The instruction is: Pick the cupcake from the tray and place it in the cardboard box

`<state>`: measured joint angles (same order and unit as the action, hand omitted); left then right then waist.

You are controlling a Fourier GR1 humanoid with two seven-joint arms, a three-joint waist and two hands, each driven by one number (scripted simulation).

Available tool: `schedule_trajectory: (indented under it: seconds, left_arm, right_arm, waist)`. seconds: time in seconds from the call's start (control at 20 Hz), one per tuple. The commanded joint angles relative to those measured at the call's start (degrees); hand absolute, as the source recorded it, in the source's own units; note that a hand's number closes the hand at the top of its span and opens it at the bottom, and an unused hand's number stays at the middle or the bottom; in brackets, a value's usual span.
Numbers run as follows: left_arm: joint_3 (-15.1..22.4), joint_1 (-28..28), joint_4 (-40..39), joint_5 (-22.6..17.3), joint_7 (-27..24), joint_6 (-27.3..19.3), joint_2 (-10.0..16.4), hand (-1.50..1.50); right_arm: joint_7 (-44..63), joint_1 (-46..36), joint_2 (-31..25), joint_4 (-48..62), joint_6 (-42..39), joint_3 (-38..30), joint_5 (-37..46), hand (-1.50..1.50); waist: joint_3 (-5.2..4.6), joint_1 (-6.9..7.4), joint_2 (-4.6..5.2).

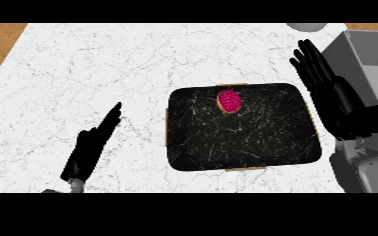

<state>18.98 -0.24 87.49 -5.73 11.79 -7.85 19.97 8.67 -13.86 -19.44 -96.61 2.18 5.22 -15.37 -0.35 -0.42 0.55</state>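
Counter (111, 65): white marble, fills most of the view. A wood strip (9, 37) shows at its 10 o'clock corner.

Tray (244, 140): black with pale veining, rounded corners. It lies flat on the counter, toward 4 o'clock from the counter's middle. Thin tan edging peeks out along its left side and bottom rim.

Cupcake (229, 101): pink top, pale base just visible. It sits on the tray, close to the 12 o'clock rim and a little left of the tray's midline. It is apart from both hands.

Right hand (325, 80): at 2 to 3 o'clock of the tray, just beside the right rim, its lower part just clear of that rim in this view. The fingers are straight and spread slightly, pointing toward 11 o'clock, and hold nothing. The grey forearm (354, 167) comes in from the 5 o'clock corner.

Box (360, 55): looks grey here, at 2 o'clock of the tray against the view's right edge. Only part of it shows, and the right hand covers its near side. I cannot tell whether hand and box touch.

Left hand (92, 145): at 8 o'clock of the tray, well apart from it, over bare counter. The fingers are straight and held together, pointing toward 1 o'clock, with nothing in them.

Grey round shape (306, 26): at 1 o'clock, cut off by the view's top edge. What it is I cannot tell.
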Motion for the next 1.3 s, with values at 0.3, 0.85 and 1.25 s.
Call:
schedule_trajectory:
  seconds: [0.3, 0.85, 1.25]
  left_arm:
    - [-9.8, -1.3, -3.1, -0.2, -4.3, -8.6, -1.7, 0.00]
    - [-14.9, -1.9, -7.3, -2.8, -8.2, -9.3, -3.3, 0.00]
    - [-14.5, -2.1, -8.8, -2.9, -9.8, -7.9, -4.6, 0.00]
  right_arm:
    - [4.2, 2.9, -16.0, 3.0, 10.2, 3.8, 32.5, 1.50]
    - [33.9, 13.6, 0.8, -11.2, 27.6, 13.5, 70.3, -1.50]
    - [60.6, 3.0, 6.8, -23.6, -1.7, 19.1, 75.1, -1.50]
  waist:
    - [-2.39, 0.40, -0.15]
    - [0.03, -0.84, -1.00]
    - [0.14, 0.56, -0.83]
